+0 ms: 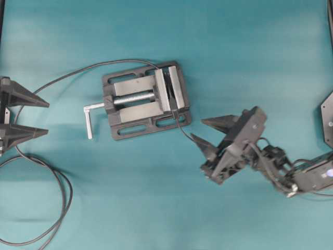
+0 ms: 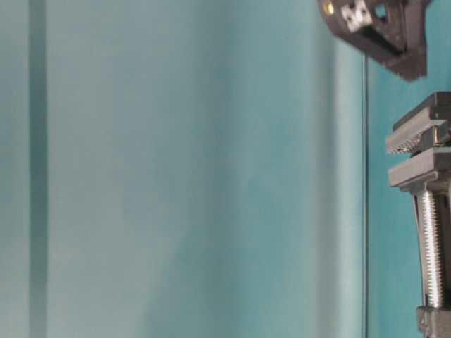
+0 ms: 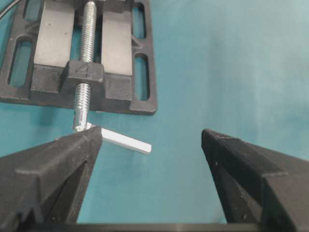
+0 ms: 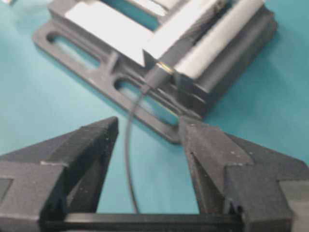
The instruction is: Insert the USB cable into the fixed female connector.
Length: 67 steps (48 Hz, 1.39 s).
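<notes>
Teal table (image 1: 156, 208) — USB cable (image 4: 129, 145) plugged at vise (image 1: 145, 99); right pincer (image 1: 204, 134) open.

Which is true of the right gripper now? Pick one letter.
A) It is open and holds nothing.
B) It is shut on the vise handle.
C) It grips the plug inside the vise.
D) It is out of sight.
A: the right gripper stands open off the vise, only the thin cable running between its fingers, unpinched.
</notes>
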Each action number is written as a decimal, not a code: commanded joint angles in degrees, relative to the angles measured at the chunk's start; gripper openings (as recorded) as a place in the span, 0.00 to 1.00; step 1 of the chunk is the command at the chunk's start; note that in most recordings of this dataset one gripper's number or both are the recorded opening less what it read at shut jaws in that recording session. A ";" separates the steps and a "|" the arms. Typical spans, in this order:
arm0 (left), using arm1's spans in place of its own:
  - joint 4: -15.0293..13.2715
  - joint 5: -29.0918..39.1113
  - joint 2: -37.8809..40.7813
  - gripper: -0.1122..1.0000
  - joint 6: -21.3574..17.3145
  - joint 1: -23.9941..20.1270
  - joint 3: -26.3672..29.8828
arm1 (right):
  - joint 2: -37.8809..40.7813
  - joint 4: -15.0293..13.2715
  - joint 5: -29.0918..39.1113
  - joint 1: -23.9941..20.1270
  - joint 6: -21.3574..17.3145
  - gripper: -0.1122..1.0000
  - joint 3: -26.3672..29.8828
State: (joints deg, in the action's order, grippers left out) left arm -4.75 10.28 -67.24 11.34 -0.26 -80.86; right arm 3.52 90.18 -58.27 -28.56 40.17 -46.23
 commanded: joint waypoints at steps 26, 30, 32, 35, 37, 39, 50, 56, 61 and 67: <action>0.18 -0.44 0.44 0.99 0.62 -0.26 1.23 | -13.36 -9.67 7.29 0.00 -0.79 0.94 -14.15; 0.26 -0.53 0.44 0.99 0.53 -0.26 1.05 | -16.17 -11.34 7.38 0.00 -0.88 0.94 -16.61; 0.18 -0.53 0.44 0.99 0.53 -0.26 0.97 | -17.84 -12.30 7.38 0.09 -0.97 0.94 -17.93; 0.18 -0.53 0.44 0.99 0.53 -0.26 0.88 | -20.92 -13.62 7.47 0.35 -1.05 0.94 -20.13; 0.18 -0.53 0.44 0.99 0.53 -0.26 0.79 | -23.20 -14.41 7.65 0.62 -1.05 0.94 -21.53; 0.18 -0.53 0.44 0.99 0.53 -0.26 0.79 | -26.10 -15.29 7.73 0.88 -1.05 0.94 -23.29; 0.18 -0.53 0.44 0.99 0.26 -0.26 -0.26 | -39.38 -20.48 13.18 4.75 -0.62 0.94 -30.50; 0.26 -1.23 0.44 0.99 -0.18 -0.35 -0.18 | -45.70 -23.99 17.93 8.96 0.18 0.94 -33.13; 0.26 -4.31 0.44 0.99 -0.26 -0.26 -0.44 | -49.31 -27.16 20.30 12.66 0.97 0.94 -34.54; 0.44 -6.86 0.44 0.99 -0.26 -0.26 -0.88 | -51.68 -32.08 23.91 18.98 1.41 0.94 -35.60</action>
State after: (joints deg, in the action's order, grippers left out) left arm -4.75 5.19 -67.24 11.25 -0.44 -82.27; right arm -47.20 60.91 -36.21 -13.10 41.48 -81.91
